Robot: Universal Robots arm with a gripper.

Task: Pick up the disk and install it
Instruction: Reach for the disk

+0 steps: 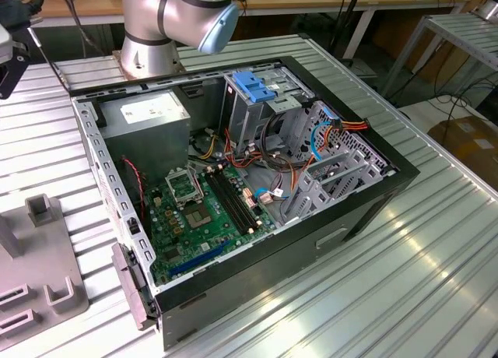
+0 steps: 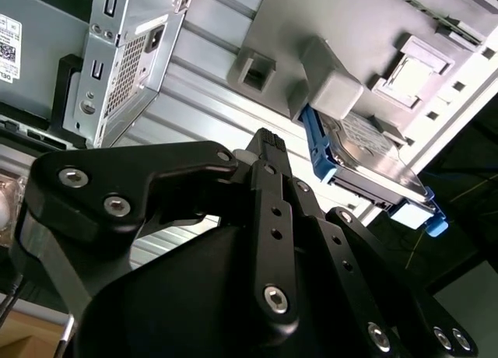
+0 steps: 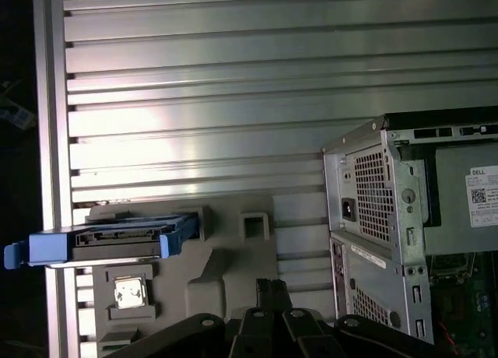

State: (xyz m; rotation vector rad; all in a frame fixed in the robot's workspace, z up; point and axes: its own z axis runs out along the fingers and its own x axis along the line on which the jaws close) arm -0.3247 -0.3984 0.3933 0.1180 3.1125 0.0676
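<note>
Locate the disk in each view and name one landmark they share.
Second wrist view: the disk sits slotted in the grey fixture.
First wrist view: the disk shows edge-on in that fixture.
Exterior view: the grey fixture lies at the exterior view's left.
Shared landmark: the grey fixture.

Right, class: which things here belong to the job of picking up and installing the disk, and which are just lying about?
Belongs to the job: disk, standing on edge in the grey holder; gripper; drive cage.
Just lying about: power supply; motherboard; silver chip; orange cables.
</note>
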